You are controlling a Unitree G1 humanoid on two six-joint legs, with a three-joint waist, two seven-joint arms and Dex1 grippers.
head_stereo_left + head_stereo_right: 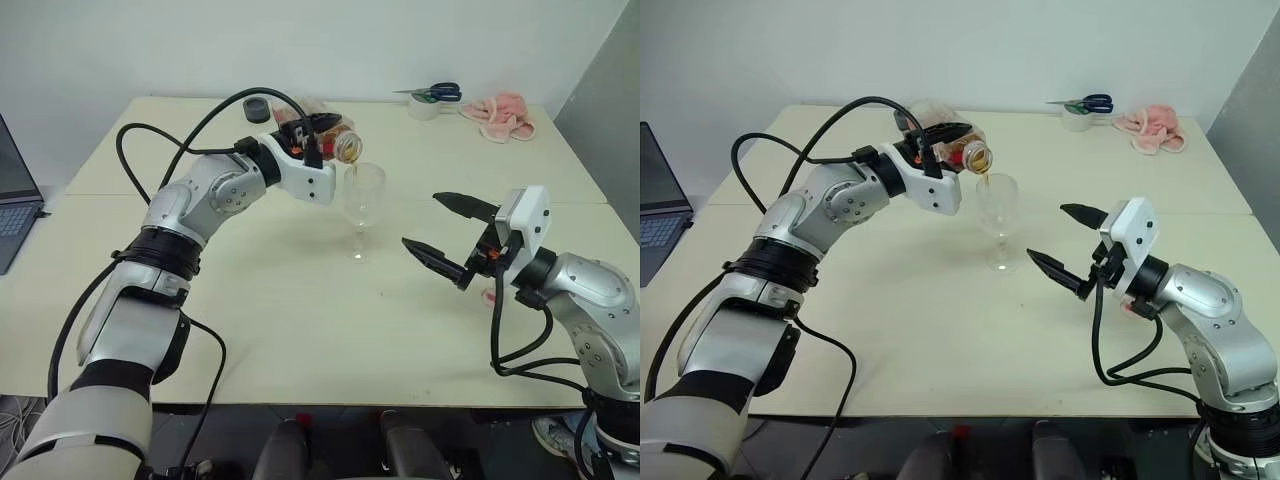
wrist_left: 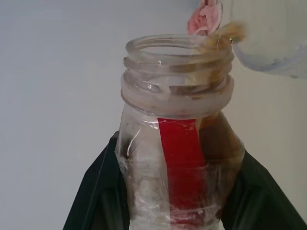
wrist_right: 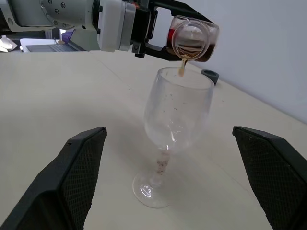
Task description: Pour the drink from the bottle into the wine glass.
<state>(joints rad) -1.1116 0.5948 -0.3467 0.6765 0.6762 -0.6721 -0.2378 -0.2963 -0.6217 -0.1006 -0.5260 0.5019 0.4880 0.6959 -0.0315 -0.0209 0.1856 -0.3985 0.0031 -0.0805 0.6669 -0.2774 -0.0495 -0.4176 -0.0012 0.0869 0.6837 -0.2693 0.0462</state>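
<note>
left gripper [image 1: 318, 128] has its black fingers clamped around the bottle [image 1: 335, 140], neck uncapped and tipped on its side, mouth hanging right over the rim of the wine glass [image 1: 362, 205]. a thin thread of the drink [image 3: 183, 67] is dropping from the bottle's lip into the bowl (amber-brown, clearest from the right wrist camera). the glass stands upright on the table [image 1: 300, 320], near the middle. out at about four o'clock from the glass, the right gripper [image 1: 452, 235] hovers with its two fingers spread wide, gripping nothing, well apart from the stem. past the bottle at eleven o'clock sits a black round lid [image 1: 257, 108]; far at one o'clock, scissors [image 1: 435, 94] on a tape roll and a pink cloth [image 1: 505, 115].
</note>
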